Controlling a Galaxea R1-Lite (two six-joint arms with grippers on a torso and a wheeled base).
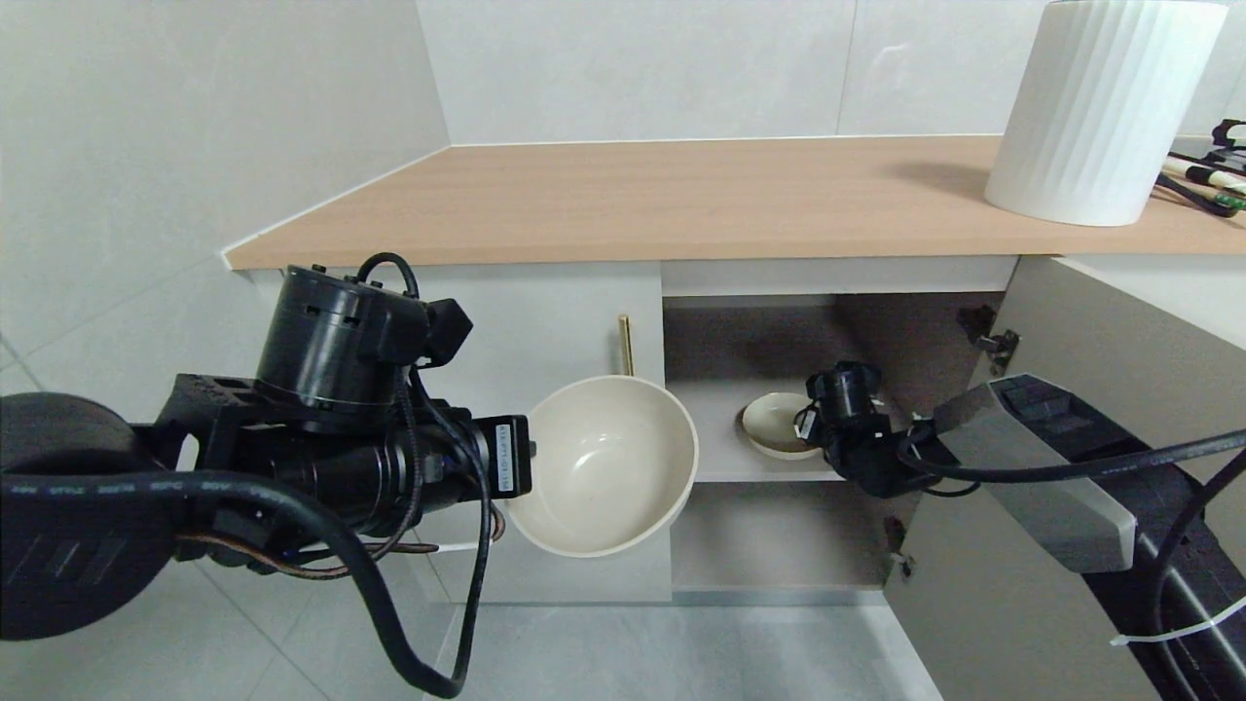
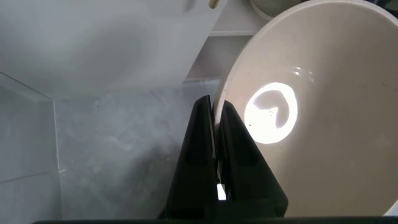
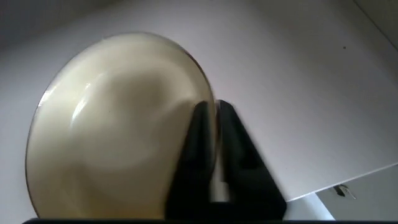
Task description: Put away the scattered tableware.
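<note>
A large cream bowl (image 1: 604,465) hangs tilted in front of the closed left cabinet door, its rim pinched by my left gripper (image 1: 521,487). In the left wrist view the black fingers (image 2: 214,134) clamp that bowl's rim (image 2: 311,112). Inside the open cabinet, a small cream dish (image 1: 774,424) rests on or just above the shelf (image 1: 720,458), with my right gripper (image 1: 813,425) opening around its edge. The right wrist view shows the dish's rim between that gripper's fingers (image 3: 214,134).
The right cabinet door (image 1: 983,584) stands swung open beside my right arm. A gold handle (image 1: 625,344) sits on the left door. On the wooden countertop (image 1: 623,200) stands a ribbed white container (image 1: 1100,107), with utensils (image 1: 1207,180) at the far right.
</note>
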